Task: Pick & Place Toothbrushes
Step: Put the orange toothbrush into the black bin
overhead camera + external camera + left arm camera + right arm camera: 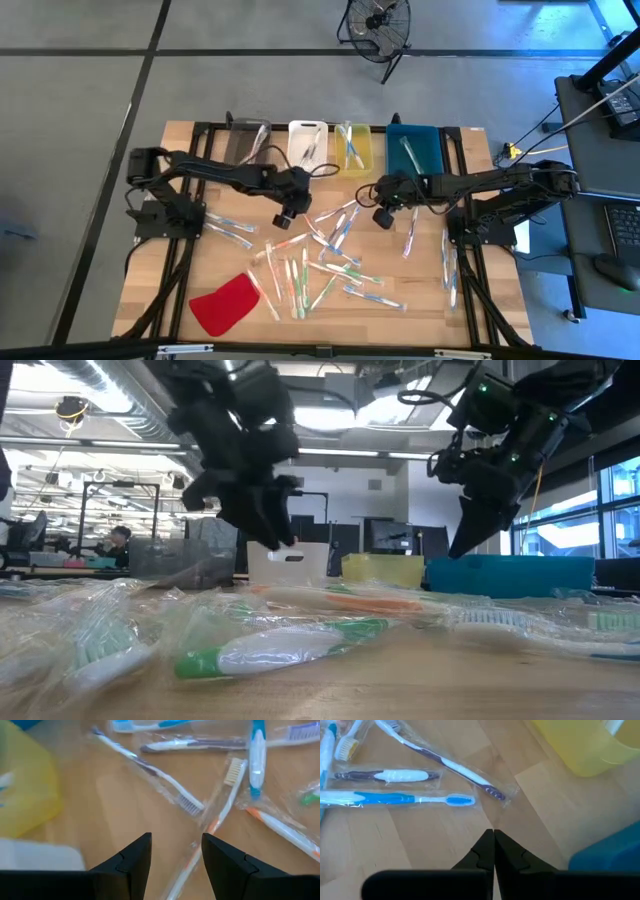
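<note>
Many toothbrushes (pixel 330 265) in clear wrappers lie flat and scattered over the wooden table. My left gripper (pixel 282 217) hovers open above them near the table's middle. In its wrist view, the fingers (pixel 142 852) stand on either side of an orange-and-white toothbrush (pixel 220 805) lying below, apart from it. My right gripper (pixel 382 220) hangs shut to the right of it, over bare wood. In its wrist view a blue toothbrush (pixel 395 798) and a purple one (pixel 440 762) lie just ahead of the shut tips (pixel 493 837). Both grippers slant downward, clear of the table in the low view.
Along the far edge stand a grey bin (pixel 245 140), a white bin (pixel 307 143), a yellow bin (pixel 353 148) and a blue bin (pixel 418 150), each with toothbrushes inside. A flat red cloth piece (pixel 227 303) lies at the near left. A fan (pixel 377 25) stands beyond the table.
</note>
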